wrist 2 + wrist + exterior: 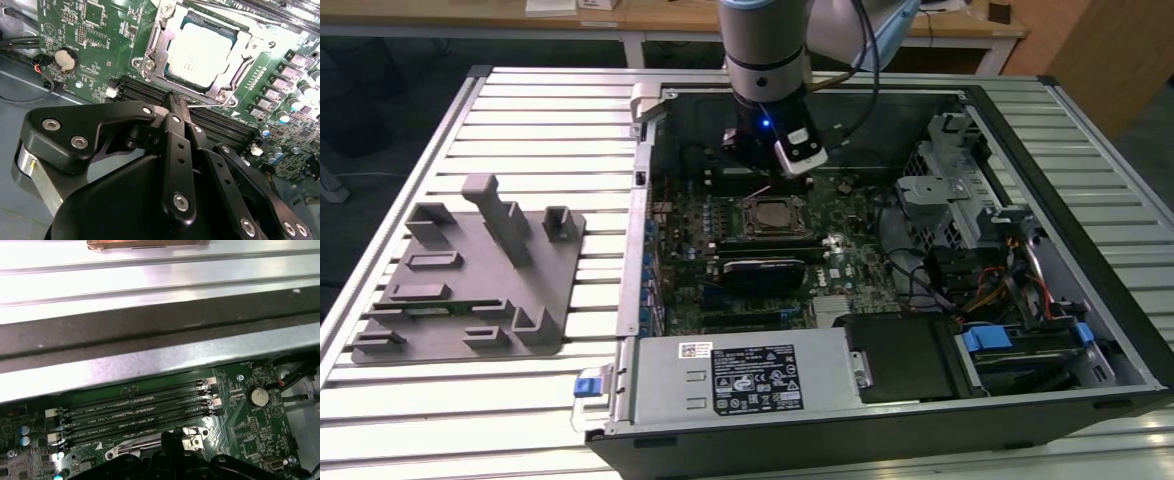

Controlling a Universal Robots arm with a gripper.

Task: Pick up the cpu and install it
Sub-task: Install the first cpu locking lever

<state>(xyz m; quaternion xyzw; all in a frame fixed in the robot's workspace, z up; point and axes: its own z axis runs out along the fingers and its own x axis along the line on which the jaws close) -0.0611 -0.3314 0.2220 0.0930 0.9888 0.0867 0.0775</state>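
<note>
In the exterior view, an open computer case point(894, 400) was seen lying on a ribbed metal counter point(534, 400), filling the centre and right of the frame. A grey plastic fixture point(474, 280) sat on the counter at the left of the frame, apart from the case. The arm point(767, 50) came down from the top centre, and the gripper point(774, 172) was held above the green board point(827, 270) inside the case. The cpu point(771, 214) was seen seated in its socket at the centre of the frame, just below the gripper and apart from it.

In the second wrist view, the cpu point(200, 52) was shown in the upper centre, lying flat within the metal socket frame point(150, 65). The black fingers point(181, 112) were seen drawn together to a narrow tip with nothing between them, poised over the memory slots point(145, 92) just beside the socket. A round coin battery point(66, 59) was seen on the board at the upper left.

In the first wrist view, the memory slots point(135, 412) ran across the lower half of the frame, with the case wall point(150, 360) above them. The coin battery point(258, 397) was seen at the lower right. Part of the gripper body point(170, 462) was seen at the bottom centre.
</note>
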